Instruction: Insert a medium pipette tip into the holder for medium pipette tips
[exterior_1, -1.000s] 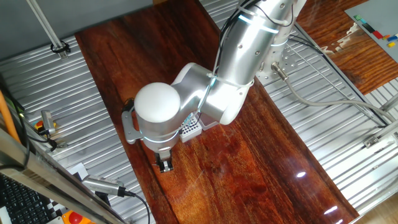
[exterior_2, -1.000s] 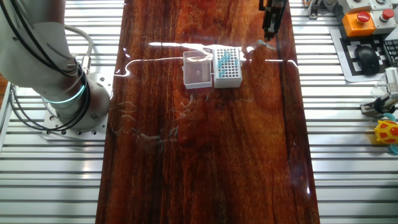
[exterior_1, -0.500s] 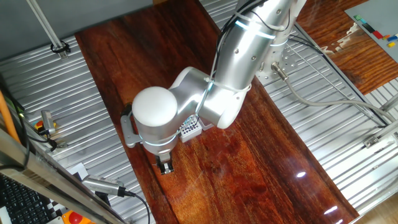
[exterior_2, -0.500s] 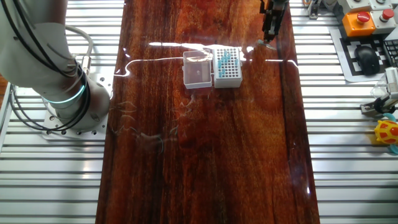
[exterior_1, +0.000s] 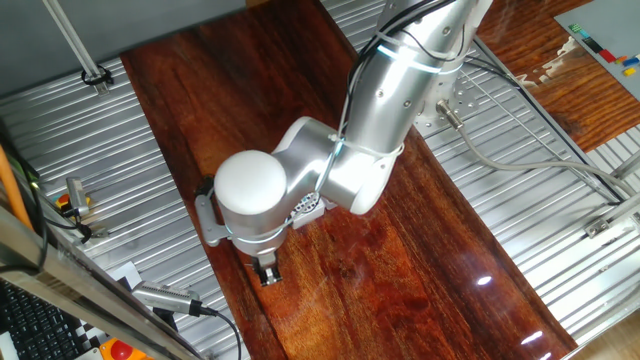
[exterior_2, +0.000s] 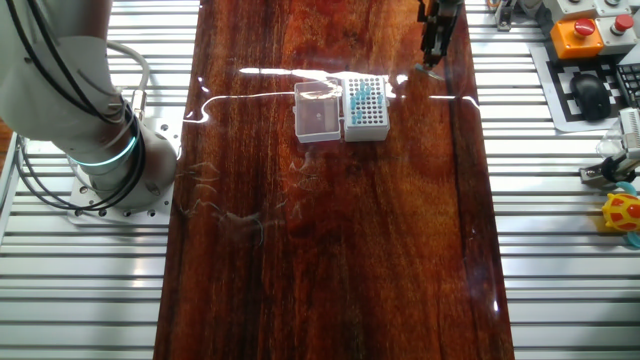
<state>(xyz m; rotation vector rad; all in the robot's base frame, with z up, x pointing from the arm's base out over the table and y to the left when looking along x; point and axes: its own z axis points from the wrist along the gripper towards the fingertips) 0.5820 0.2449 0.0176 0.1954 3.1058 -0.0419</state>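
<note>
The holder for medium pipette tips (exterior_2: 366, 108) is a small white box with a grid of holes, several holding blue tips. Its clear pinkish lid (exterior_2: 318, 112) lies open to its left. In one fixed view the arm hides most of the holder (exterior_1: 308, 208). My gripper (exterior_2: 432, 64) points down at the table, right of and beyond the holder. Its dark fingers (exterior_1: 266, 272) stand a narrow gap apart, just above the wood. The medium pipette tip (exterior_2: 428, 72) is a faint pale sliver on the table right under the fingertips. I cannot see the fingers touching it.
The dark wooden tabletop (exterior_2: 330, 250) runs between ribbed metal surfaces. The arm's base (exterior_2: 100, 150) stands at the left. A control box with an orange button (exterior_2: 580, 30) and a yellow toy (exterior_2: 622, 215) lie at the right, off the wood.
The arm's wrist and gripper have sunk slightly toward the table over the same spot. The holder and its lid have not moved.
</note>
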